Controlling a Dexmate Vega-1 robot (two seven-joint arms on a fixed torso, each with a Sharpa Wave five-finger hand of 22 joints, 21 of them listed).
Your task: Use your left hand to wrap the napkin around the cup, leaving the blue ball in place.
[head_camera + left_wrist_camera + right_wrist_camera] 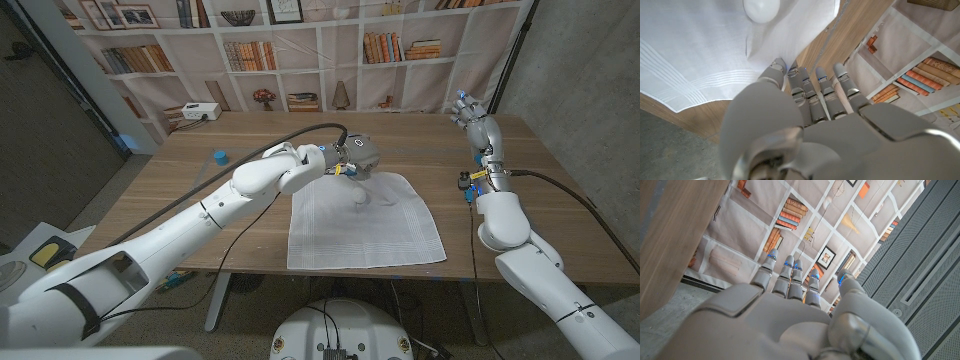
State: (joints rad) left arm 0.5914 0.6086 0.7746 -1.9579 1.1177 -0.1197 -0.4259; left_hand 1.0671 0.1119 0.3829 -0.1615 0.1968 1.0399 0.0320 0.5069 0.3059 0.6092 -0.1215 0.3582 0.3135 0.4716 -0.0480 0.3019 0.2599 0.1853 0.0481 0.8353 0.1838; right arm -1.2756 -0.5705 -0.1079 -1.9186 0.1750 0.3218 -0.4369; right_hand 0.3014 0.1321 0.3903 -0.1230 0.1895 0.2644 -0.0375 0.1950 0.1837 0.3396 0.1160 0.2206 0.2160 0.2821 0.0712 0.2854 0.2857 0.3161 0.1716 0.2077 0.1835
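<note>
- The white napkin [363, 221] lies spread on the wooden bench [180, 190], near the middle of the bench's near half, its front edge close to the bench's near edge.
- The cup [362, 191] stands on the far part of the napkin, a pale see-through shape that is hard to make out from the head view; in the left wrist view its round white end [761, 9] shows against the cloth.
- The napkin's far left corner is lifted off the bench and drawn up beside the cup, and stitched lines run along the napkin's border.
- The left hand [356, 156] is at that far left corner, just beside the cup. In the left wrist view its fingers [801, 81] lie close together with their tips at the raised fold of cloth [777, 47]; I cannot tell whether they actually pinch it.
- The blue ball [220, 157] sits on the bench well to the left of the napkin, towards the far left part of the bench, with nothing touching it.
- The right hand [474, 118] is raised above the bench's far right corner, well apart from the napkin, fingers spread and holding nothing.
- Behind the bench hangs a backdrop printed with bookshelves [300, 50].
</note>
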